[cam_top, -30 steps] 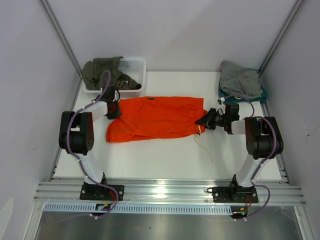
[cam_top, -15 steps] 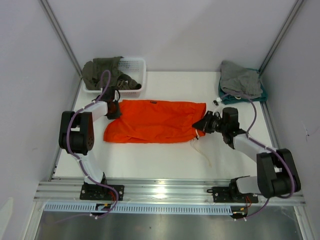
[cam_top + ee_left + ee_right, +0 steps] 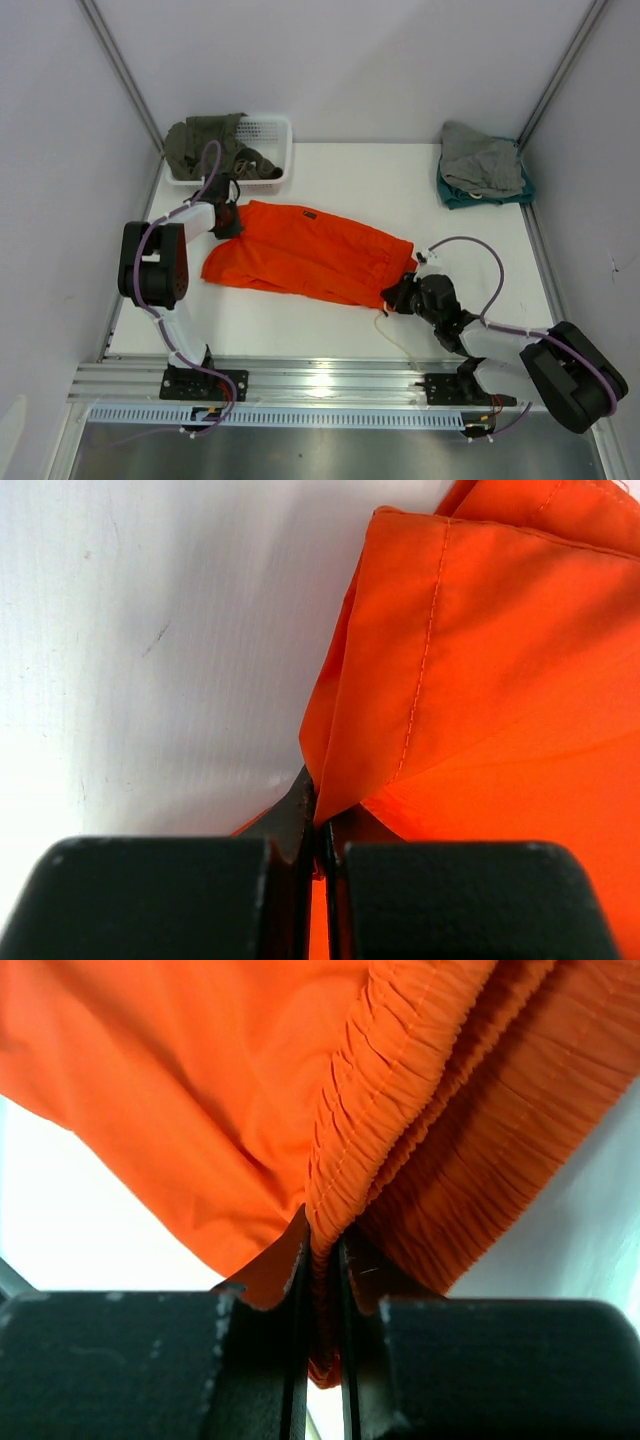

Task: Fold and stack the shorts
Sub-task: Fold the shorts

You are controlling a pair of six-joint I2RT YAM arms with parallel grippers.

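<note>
Orange shorts (image 3: 305,254) spread aslant on white table (image 3: 380,180), left gripper (image 3: 232,222) at far-left corner, right gripper (image 3: 398,296) at near-right end. Olive garment (image 3: 205,140) in basket (image 3: 275,128); grey garment (image 3: 480,155) heaped on teal one, far-right corner.

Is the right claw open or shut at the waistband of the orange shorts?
Shut: the right claw pinches the shorts by the gathered waistband.

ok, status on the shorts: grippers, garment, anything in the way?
Left gripper shut on the shorts, leg hem. Right gripper shut on waistband. Shorts stretched diagonally between them. Basket, grey garment off at far corners.
</note>
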